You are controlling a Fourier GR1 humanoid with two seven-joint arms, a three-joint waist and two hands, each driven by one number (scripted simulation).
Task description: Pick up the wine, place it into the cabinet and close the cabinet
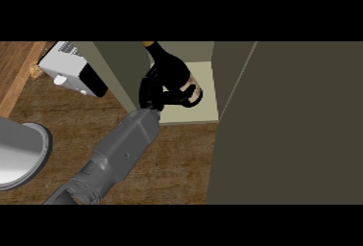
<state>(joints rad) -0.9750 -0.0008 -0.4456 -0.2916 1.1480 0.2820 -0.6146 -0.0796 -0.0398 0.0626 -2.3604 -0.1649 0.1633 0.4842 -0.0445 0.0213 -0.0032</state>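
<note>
Cabinet interior, hand curled round wine

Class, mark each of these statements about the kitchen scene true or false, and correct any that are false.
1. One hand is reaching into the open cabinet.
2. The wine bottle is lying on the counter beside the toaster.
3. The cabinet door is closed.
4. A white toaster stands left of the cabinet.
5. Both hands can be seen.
1. True. The hand is inside the cabinet, above its pale shelf.
2. False. The wine bottle is inside the cabinet, with the hand curled round it; its yellow top and dark body show.
3. False. The cabinet door stands open.
4. True. The toaster sits left of the cabinet.
5. False. Only one hand and forearm show.
</note>
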